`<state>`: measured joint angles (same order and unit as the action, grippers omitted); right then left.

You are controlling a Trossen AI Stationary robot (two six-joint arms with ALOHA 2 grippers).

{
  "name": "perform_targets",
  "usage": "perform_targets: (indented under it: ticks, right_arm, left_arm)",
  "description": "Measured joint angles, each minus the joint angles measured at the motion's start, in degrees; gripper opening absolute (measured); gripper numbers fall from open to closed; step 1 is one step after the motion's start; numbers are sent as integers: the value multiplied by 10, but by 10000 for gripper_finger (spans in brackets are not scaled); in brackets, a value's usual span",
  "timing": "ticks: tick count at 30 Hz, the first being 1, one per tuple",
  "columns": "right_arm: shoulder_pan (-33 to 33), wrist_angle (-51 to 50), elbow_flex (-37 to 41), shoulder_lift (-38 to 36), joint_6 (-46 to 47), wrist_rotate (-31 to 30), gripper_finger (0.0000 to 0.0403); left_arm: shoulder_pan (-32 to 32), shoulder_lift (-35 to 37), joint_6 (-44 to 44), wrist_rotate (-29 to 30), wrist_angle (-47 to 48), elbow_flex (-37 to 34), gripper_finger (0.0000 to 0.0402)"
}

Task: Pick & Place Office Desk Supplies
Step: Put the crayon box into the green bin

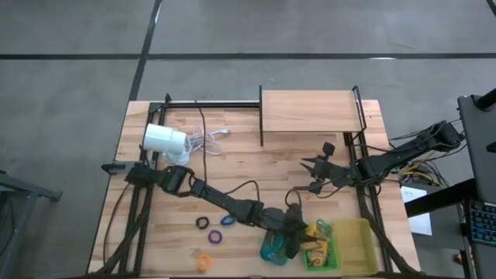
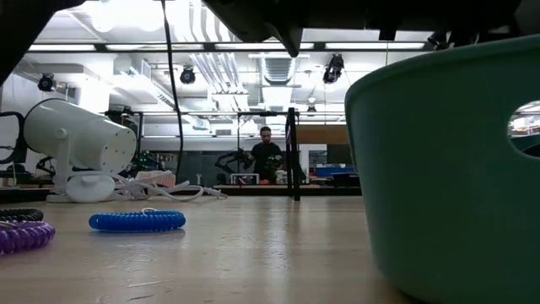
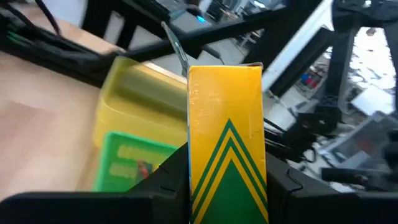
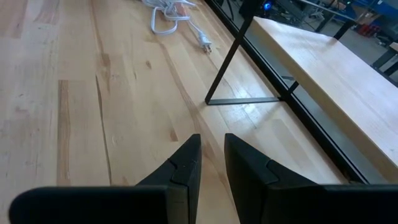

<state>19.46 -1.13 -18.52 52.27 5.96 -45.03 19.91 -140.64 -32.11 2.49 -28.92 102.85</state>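
My left arm stretches low across the table, its gripper (image 1: 292, 236) clamped on a yellow-and-green crayon box (image 3: 227, 149) above the trays (image 1: 353, 240). My right gripper (image 4: 211, 163) waits mid-table, fingers nearly together, holding nothing.

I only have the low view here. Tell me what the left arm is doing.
Observer: The left gripper is over the trays at the table's front edge, jaws shut on a yellow-and-green crayon box.
Operator: Say what lies under it.
Observer: A green tray and, beyond it, a yellow tray; the big teal tray filling your view sits beside them.
Operator: Report the right arm.
Observer: The right gripper hovers over bare wood near the raised shelf, jaws nearly shut and empty.
Operator: List the loops.
Observer: Besides your blue loop and purple loop, an orange loop lies nearer the front edge.
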Motion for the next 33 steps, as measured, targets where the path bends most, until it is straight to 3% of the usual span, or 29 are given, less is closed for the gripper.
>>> perform_targets:
  ticks: [6, 18, 33]
  right_arm:
    - [0, 0, 0, 0, 0, 0, 68]
    - [0, 0, 0, 0, 0, 0, 68]
    - [0, 0, 0, 0, 0, 0, 68]
  left_arm:
    - [-2, 0, 59, 53, 17, 0, 118]
    - [-2, 0, 83, 27, 54, 0, 119]
    - [-2, 0, 119, 26, 47, 0, 169]
